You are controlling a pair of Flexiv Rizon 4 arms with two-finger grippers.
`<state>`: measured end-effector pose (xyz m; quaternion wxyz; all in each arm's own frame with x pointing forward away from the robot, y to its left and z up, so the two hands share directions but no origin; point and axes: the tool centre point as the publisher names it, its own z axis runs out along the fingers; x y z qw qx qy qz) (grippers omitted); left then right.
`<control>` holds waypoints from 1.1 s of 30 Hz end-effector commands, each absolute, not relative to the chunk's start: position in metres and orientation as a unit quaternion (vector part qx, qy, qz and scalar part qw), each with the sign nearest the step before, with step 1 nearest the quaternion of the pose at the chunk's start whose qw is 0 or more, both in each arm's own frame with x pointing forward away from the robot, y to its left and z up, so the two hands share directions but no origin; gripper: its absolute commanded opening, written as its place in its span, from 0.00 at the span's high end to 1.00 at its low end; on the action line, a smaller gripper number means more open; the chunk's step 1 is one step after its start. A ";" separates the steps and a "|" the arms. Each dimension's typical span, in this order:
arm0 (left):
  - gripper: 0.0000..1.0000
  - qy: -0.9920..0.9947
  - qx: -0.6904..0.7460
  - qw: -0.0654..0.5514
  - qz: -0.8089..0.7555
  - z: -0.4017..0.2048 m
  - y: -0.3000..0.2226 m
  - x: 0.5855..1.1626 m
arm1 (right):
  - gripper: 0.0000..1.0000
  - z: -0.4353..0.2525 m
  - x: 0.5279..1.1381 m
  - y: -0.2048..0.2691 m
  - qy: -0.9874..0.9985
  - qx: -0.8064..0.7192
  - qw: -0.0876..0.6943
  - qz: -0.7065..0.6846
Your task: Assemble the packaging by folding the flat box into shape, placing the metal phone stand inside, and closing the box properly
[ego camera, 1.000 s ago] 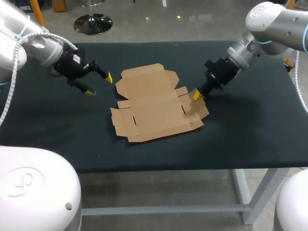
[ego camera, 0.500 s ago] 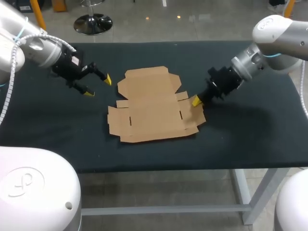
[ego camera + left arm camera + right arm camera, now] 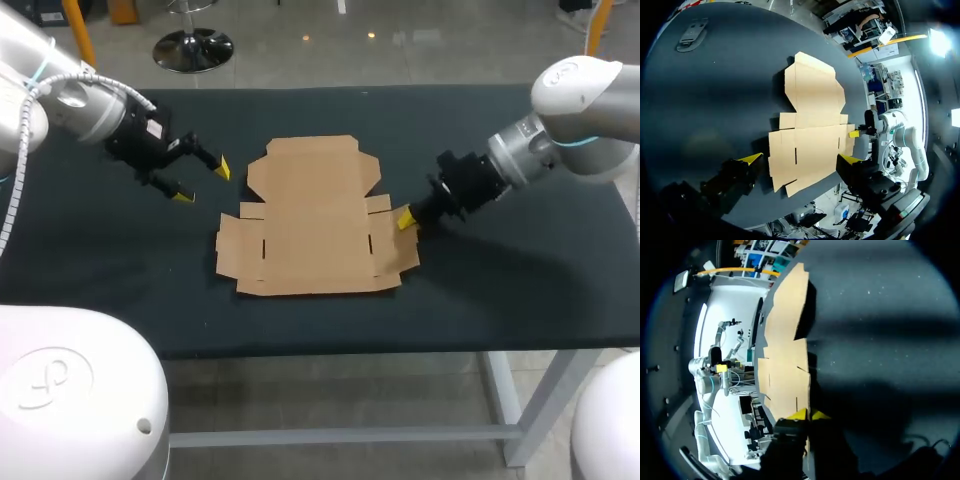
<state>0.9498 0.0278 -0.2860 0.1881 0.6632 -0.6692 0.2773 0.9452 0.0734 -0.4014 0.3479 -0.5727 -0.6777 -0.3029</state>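
Right gripper [image 3: 405,218]: tips pinched on the outer edge of the side flap at 3 o'clock on the flat box [image 3: 305,225]. In the right wrist view the card edge runs in between the 2 yellow tips, so I read it as clamped on that flap. Left gripper [image 3: 202,182]: spread wide, holding nothing, hanging clear of the box at its 10 o'clock.

Box lies fully flat on the table [image 3: 520,270], lid panel at 12 o'clock, no wall raised. A small grey metal piece, prob. the phone stand [image 3: 692,32], sits on the cloth well apart from the box, off past its lid end, per the left wrist view. Head view doesn't show it.

Step, as I judge it: positioning the blank before fold 1. Next move prob. needs the left gripper in to pin the base or take the 9 o'clock flap while the right lifts its own. W/ 1 grip only I'd expect the sheet to drag.

Room: the box's 6 o'clock edge is near the table's front edge, so little margin there. Open cloth at 12 o'clock beyond the lid, more at 3 o'clock past the right gripper, and some at 9 o'clock.
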 end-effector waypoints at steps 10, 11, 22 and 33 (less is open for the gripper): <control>0.00 -0.671 0.663 0.189 0.273 -0.286 0.029 0.948 | 1.00 -0.404 0.936 0.075 -0.667 -0.564 0.365 -0.322; 0.00 -0.670 0.663 0.189 0.273 -0.286 0.029 0.948 | 1.00 -0.404 0.936 0.075 -0.667 -0.564 0.366 -0.322; 0.00 -0.670 0.663 0.192 0.273 -0.288 0.027 0.949 | 1.00 -0.405 0.933 0.074 -0.666 -0.562 0.372 -0.320; 0.00 -0.670 0.663 0.192 0.271 -0.288 0.027 0.951 | 0.00 -0.395 0.926 0.068 -0.668 -0.562 0.367 -0.321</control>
